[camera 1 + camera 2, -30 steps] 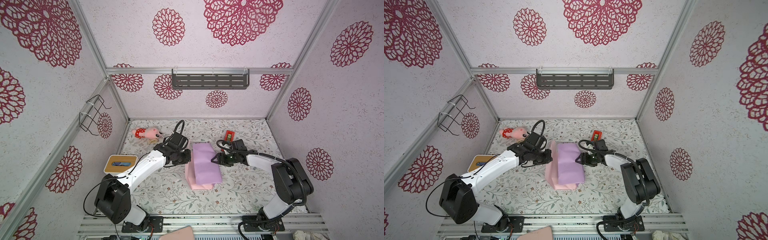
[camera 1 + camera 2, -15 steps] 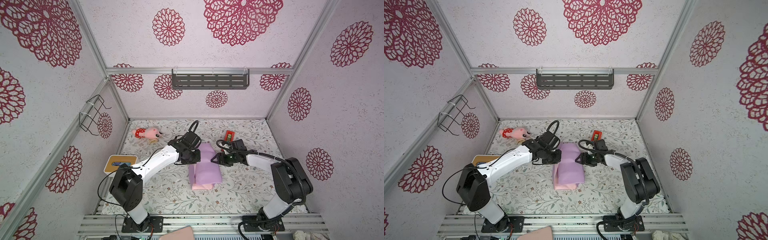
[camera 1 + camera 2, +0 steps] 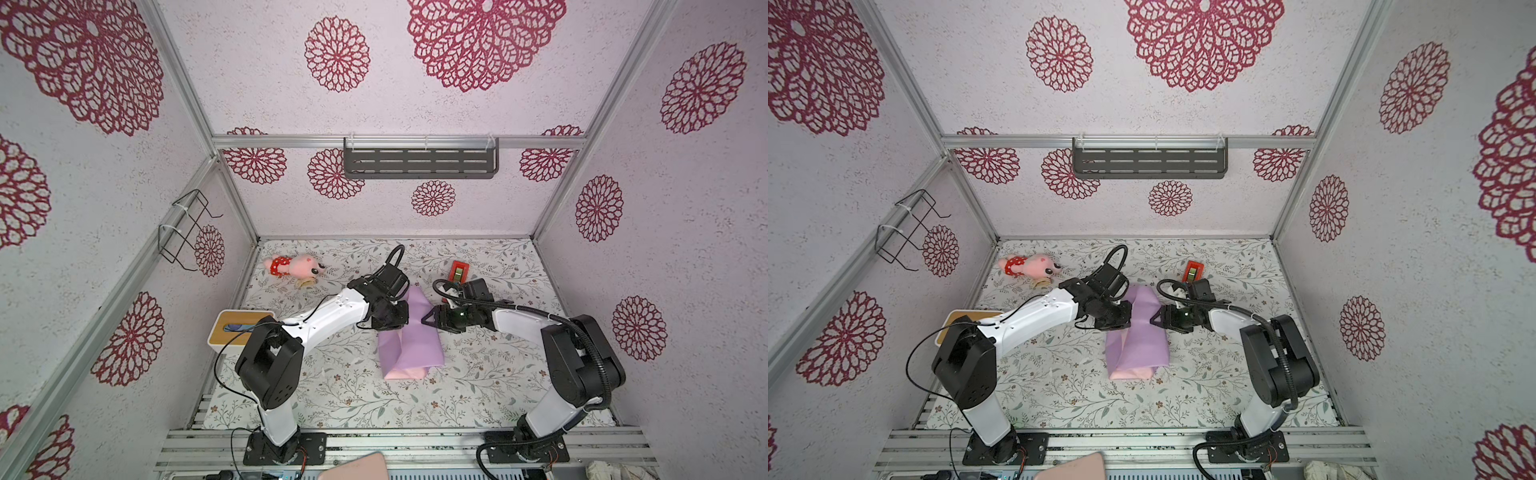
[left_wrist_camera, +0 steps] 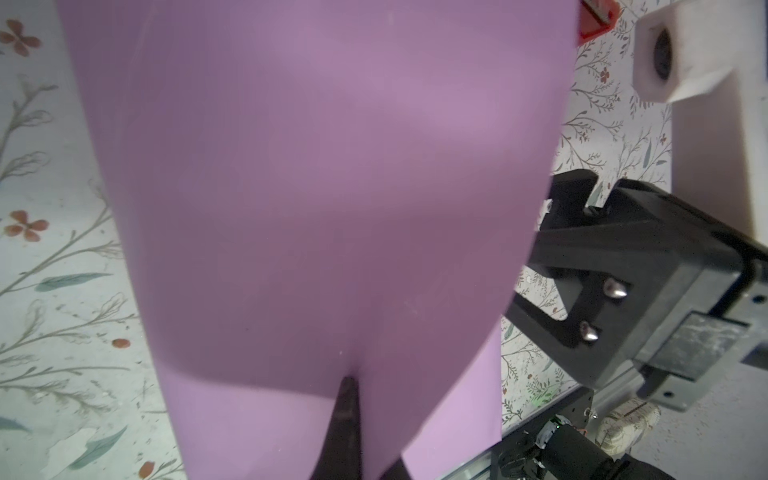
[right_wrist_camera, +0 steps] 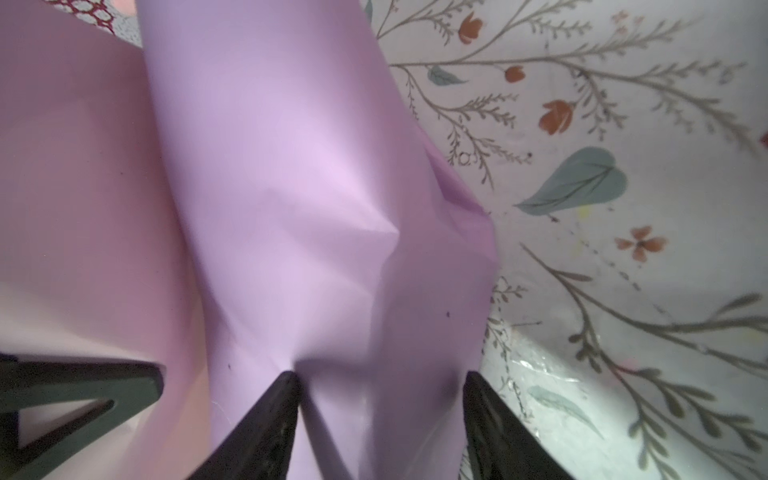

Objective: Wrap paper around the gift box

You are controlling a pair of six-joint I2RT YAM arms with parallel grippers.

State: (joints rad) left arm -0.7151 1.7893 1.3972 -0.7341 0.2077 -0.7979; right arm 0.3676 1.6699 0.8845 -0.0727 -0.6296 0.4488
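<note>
Swinging across from its place a second ago, the left gripper has carried the raised pink flap of the paper farther over, so the bundle now looks a little narrower and more lilac. It lies on the floral tablecloth near the red tape dispenser, on the side toward the arm bases.

Thin, smooth and matte, the paper bulges in soft rounded swells with a few sharp creases. A pale pink strip shows at the end farthest from the dispenser, and another between the lilac flaps. The long axis runs from a tapered end, which points roughly at the dispenser, down to that broader, squared end, leaning slightly.

The left gripper is clamped on the paper along the flank turned away from the dispenser. In the left wrist view the lilac face puckers around one dark fingertip.

The right gripper meets the flank nearer the dispenser. Its black wedge-shaped fingers stand apart, both tips against a lilac swell. Whether they squeeze it cannot be told.
</note>
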